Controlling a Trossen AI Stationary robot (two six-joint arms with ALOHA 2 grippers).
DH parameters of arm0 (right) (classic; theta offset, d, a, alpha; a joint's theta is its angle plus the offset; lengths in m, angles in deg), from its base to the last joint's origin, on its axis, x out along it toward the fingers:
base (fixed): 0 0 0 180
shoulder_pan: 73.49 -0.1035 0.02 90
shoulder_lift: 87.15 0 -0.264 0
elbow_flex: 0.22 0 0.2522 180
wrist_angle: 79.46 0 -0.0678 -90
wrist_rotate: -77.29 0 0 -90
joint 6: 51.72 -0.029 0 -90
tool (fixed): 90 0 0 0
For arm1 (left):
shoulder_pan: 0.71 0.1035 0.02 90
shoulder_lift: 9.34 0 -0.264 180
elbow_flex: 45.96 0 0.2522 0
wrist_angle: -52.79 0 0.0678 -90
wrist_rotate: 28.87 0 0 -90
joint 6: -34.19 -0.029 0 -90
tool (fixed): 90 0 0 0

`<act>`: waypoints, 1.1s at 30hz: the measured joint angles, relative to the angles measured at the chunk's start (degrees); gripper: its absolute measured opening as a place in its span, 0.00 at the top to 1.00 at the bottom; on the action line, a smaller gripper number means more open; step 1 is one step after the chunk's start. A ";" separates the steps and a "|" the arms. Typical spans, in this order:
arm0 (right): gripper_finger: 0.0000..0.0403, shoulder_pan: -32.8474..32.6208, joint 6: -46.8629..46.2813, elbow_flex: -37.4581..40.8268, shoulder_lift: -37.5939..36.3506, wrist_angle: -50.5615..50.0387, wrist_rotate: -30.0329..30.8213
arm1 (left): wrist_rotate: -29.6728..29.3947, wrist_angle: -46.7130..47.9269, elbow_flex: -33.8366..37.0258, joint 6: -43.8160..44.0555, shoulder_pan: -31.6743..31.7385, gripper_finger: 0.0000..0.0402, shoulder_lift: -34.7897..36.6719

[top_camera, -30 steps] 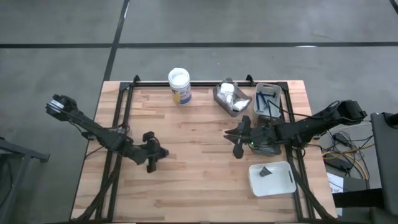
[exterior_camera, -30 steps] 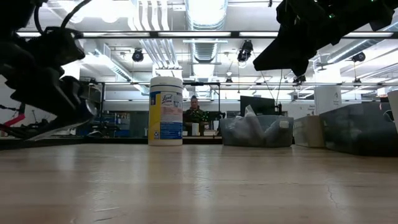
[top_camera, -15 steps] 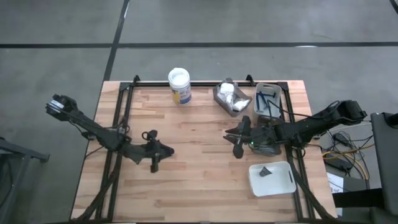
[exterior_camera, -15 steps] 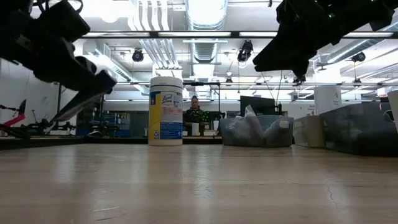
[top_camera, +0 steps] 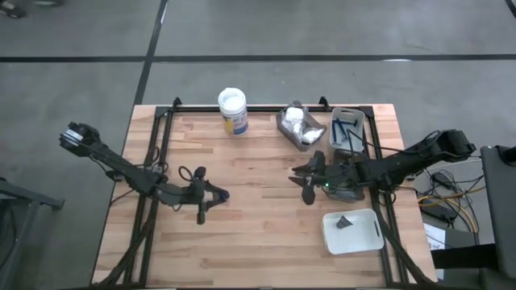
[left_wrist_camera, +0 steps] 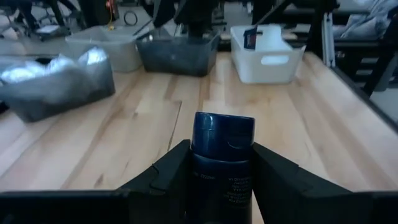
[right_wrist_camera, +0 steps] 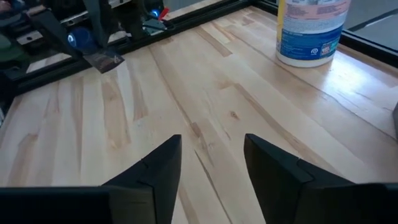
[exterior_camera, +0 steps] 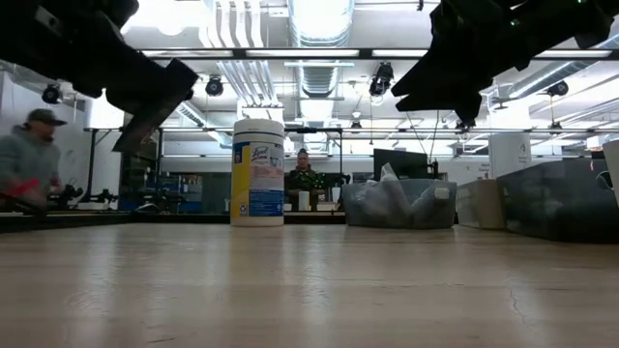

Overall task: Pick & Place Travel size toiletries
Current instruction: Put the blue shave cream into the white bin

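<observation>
Left wrist view | dark blue bottle [left_wrist_camera: 222, 158] clamped between left gripper [left_wrist_camera: 222, 163] fingers, carried above table [top_camera: 258, 234] centre-left | risk: only upper body gripped, could tilt or slip | right gripper [right_wrist_camera: 208, 168] fingers spread, empty, near white tray [top_camera: 352, 234] | change: left arm has swung rightward; right fingers have widened.

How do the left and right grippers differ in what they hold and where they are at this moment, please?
The left gripper is shut on a dark blue bottle; the right gripper is open, with only bare table between its fingers. The left gripper is over the table's left-centre, the right gripper right of centre. Both hang above the wood.
</observation>
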 joint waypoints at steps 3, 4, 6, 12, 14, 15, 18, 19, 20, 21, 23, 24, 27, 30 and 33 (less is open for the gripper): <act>0.56 -0.21 0.09 0.17 1.16 2.40 0.02 | 0.00 -2.38 0.02 -1.24 0.00 0.62 0.00; 0.55 -0.26 0.24 0.19 1.94 3.65 0.00 | 0.00 -3.19 0.04 -1.66 0.00 0.62 0.00; 0.54 -0.32 1.06 0.19 4.20 7.19 -0.02 | 0.00 -4.70 0.04 -2.78 0.00 0.62 0.00; 0.52 -0.30 4.99 0.05 13.19 20.79 -3.82 | 0.00 -9.40 0.01 -6.10 0.00 0.62 0.00; 0.52 -0.30 5.65 -0.73 16.09 24.72 -6.46 | 0.02 -10.93 0.01 -7.23 0.00 0.62 -0.02; 0.53 -0.30 5.68 -1.24 17.59 26.32 -7.69 | 0.02 -11.56 0.01 -7.67 0.00 0.62 -0.05; 0.54 -0.30 6.23 -3.48 21.47 29.09 -11.38 | 0.05 -14.39 -0.01 -9.60 0.00 0.62 -0.81; 0.55 -0.30 6.84 -4.48 22.61 29.12 -12.34 | 0.09 -15.58 -0.03 -10.25 0.00 0.62 -1.19; 0.56 -0.30 7.53 -5.43 23.71 29.11 -13.22 | 0.09 -16.53 -0.03 -11.04 0.00 0.62 -1.59; 0.56 -0.31 8.29 -6.35 24.75 29.11 -13.76 | 0.13 -17.89 -0.05 -11.62 0.00 0.62 -2.20; 0.58 -0.30 9.15 -8.33 26.47 29.11 -15.09 | 0.26 -19.82 -0.18 -12.73 0.10 0.62 -3.32; 0.58 -0.30 9.64 -9.19 27.23 29.04 -15.84 | 0.24 -20.89 -0.25 -13.19 0.11 0.62 -4.00; 0.60 -0.30 11.10 -11.17 28.54 28.81 -16.72 | 0.31 -23.07 -1.20 -15.19 0.13 0.62 -6.13; 0.62 -0.29 11.68 -12.14 28.89 28.76 -17.86 | 0.79 -25.20 -2.51 -17.71 0.13 0.62 -8.63; 0.63 -0.30 11.87 -12.67 29.01 28.70 -19.17 | 2.81 -27.30 -4.15 -20.86 0.13 0.62 -11.52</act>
